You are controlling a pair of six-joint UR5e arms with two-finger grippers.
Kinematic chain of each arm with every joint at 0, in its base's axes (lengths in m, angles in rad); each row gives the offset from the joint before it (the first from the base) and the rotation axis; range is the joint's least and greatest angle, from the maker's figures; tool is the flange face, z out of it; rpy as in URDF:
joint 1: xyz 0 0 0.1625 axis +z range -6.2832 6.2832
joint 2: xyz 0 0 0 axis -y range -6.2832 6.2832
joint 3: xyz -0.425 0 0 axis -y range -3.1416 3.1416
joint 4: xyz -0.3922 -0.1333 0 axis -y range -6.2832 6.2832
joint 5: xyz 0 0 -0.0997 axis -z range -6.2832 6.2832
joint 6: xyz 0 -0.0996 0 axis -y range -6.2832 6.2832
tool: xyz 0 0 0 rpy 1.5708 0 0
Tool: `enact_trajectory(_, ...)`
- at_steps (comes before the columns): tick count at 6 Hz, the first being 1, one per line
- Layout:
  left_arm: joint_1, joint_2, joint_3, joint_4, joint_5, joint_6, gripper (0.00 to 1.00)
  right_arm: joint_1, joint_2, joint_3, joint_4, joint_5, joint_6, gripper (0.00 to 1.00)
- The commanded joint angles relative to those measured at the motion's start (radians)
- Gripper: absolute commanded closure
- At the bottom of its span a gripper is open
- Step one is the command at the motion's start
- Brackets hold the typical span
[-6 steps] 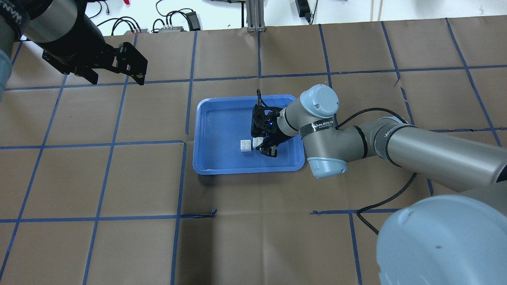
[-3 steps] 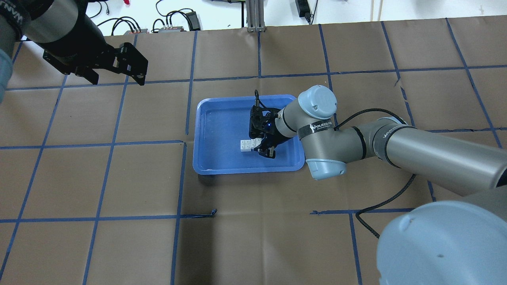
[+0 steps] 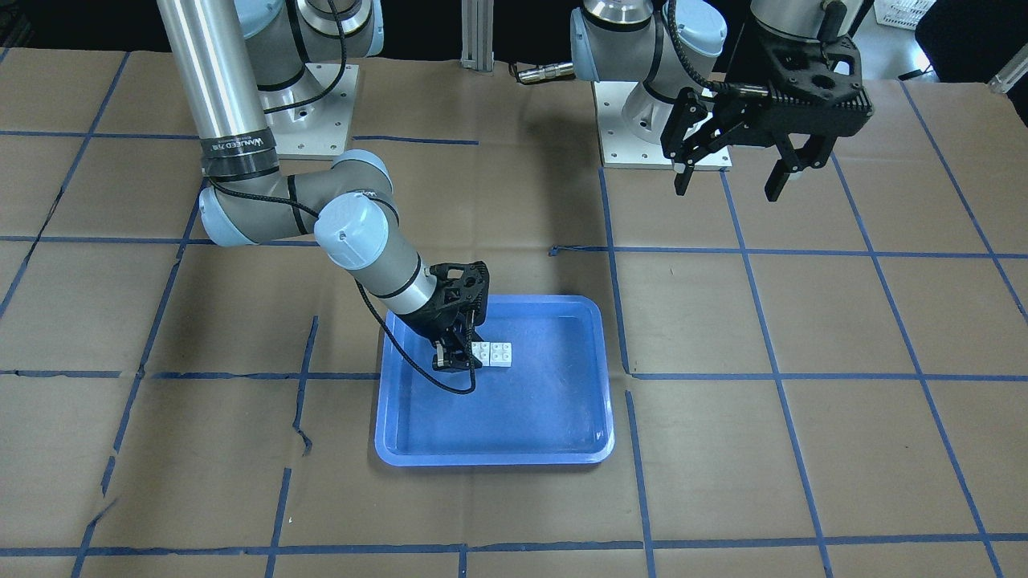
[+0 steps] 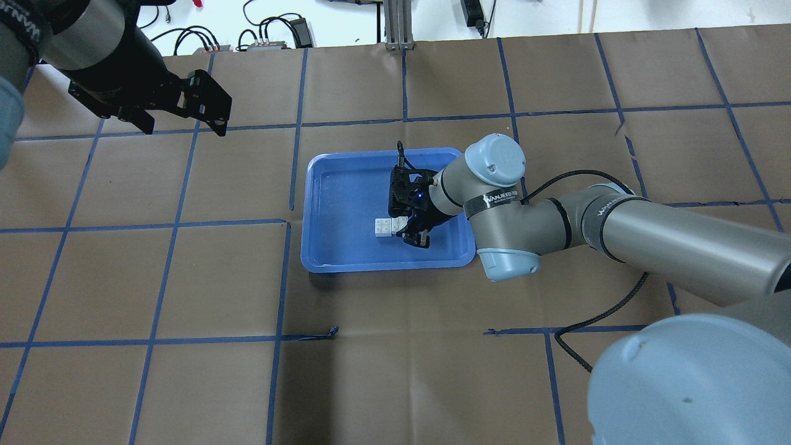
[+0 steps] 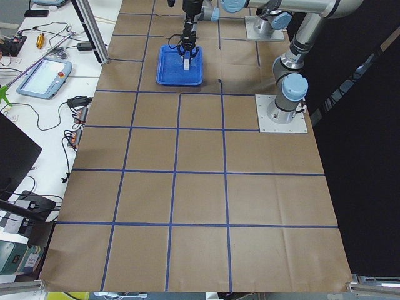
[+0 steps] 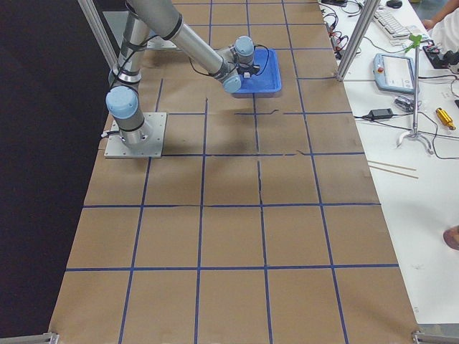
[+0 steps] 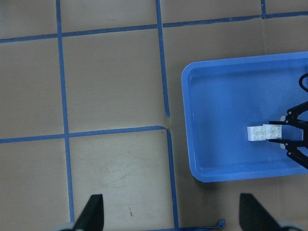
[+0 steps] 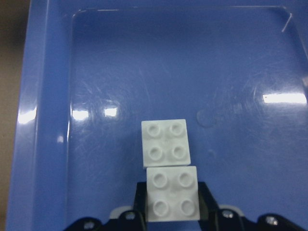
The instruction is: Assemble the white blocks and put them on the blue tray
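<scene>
Right hand [image 4: 409,226] is clamped on one small white four-stud plastic brick [image 8: 172,199], holding it edge to edge with the second white brick [image 8: 166,143] inside the large shallow blue plastic tray [image 4: 346,179]. Judgement: aligned for joining, not yet stacked. Left hand [image 3: 728,190] hangs spread and empty over the brown paper tabletop [image 3: 803,321], well apart from the tray.

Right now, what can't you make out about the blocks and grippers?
Right wrist view: whether the gripped block sits on the blue tray or hovers; its body hides its underside.
Same view: whether it is joined to the other block or only abuts it; just a seam shows.
Exterior right view: the right arm covers both blocks.
Exterior left view: blocks too small.
Left wrist view: bottom edge cuts off the left gripper except its fingertips.
</scene>
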Motion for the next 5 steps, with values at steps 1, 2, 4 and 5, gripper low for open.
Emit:
enact_trajectory(1,-0.002,0.001,-0.005,0.000,0.000,0.001,0.01,0.000,-0.001,0.000,0.004,0.000,0.000,0.76)
enact_trajectory(2,-0.002,-0.016,-0.005,0.000,-0.002,0.001,0.01,0.002,-0.001,0.000,0.006,0.000,0.000,0.76)
enact_trajectory(4,0.001,-0.016,-0.003,0.021,0.000,-0.001,0.01,0.002,0.002,0.000,0.006,0.000,-0.002,0.76)
enact_trajectory(5,0.001,-0.013,-0.005,0.021,-0.002,-0.001,0.01,0.002,0.004,0.000,0.006,0.000,-0.002,0.75)
